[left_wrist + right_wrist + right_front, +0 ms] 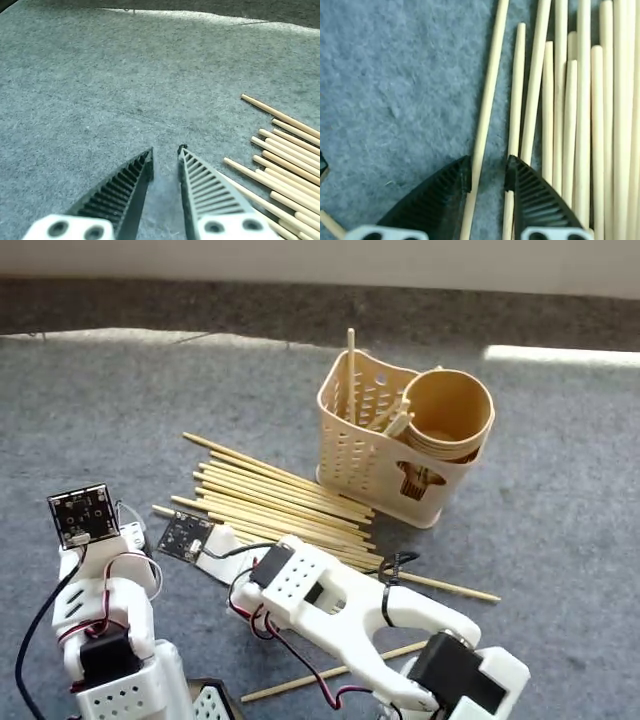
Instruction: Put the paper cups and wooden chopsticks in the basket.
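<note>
A cream plastic basket stands on grey carpet, with stacked paper cups in it and a chopstick upright in its other half. Several wooden chopsticks lie in a loose pile in front of it. My right gripper hangs low over the pile's near ends, narrowly open, with one chopstick running between its fingers, close to one of them. My left gripper is narrowly open above bare carpet, with nothing between its fingers and chopstick ends off to one side.
The right arm stretches across the front of the pile. One stray chopstick lies to its right, and another passes under it near the front edge. The left arm stands at the lower left. Open carpet lies left of the pile.
</note>
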`<act>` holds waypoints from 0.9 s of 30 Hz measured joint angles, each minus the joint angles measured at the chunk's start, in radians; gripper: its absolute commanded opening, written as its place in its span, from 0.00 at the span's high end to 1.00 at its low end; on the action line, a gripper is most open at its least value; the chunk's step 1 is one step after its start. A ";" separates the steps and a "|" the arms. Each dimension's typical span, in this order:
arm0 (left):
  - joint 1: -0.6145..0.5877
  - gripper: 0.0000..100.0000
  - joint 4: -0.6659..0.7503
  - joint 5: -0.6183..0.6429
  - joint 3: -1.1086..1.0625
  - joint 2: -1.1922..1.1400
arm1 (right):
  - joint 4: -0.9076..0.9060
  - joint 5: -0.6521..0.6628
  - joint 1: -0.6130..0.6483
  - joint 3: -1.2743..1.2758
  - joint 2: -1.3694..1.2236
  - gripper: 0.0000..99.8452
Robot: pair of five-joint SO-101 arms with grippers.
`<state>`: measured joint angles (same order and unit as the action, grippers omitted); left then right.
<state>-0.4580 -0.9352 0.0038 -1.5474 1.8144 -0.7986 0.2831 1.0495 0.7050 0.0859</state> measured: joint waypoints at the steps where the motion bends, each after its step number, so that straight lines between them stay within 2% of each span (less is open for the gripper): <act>1: 0.000 0.90 0.000 0.000 0.000 0.000 | 0.002 0.000 -0.002 -0.006 -0.014 0.88; 27: 0.000 0.90 0.000 0.000 0.000 0.000 | -0.086 -0.003 0.034 -0.051 -0.092 0.88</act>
<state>-0.4580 -0.9352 0.0038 -1.5474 1.8144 -0.8846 0.2800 1.0833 0.6544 -0.0061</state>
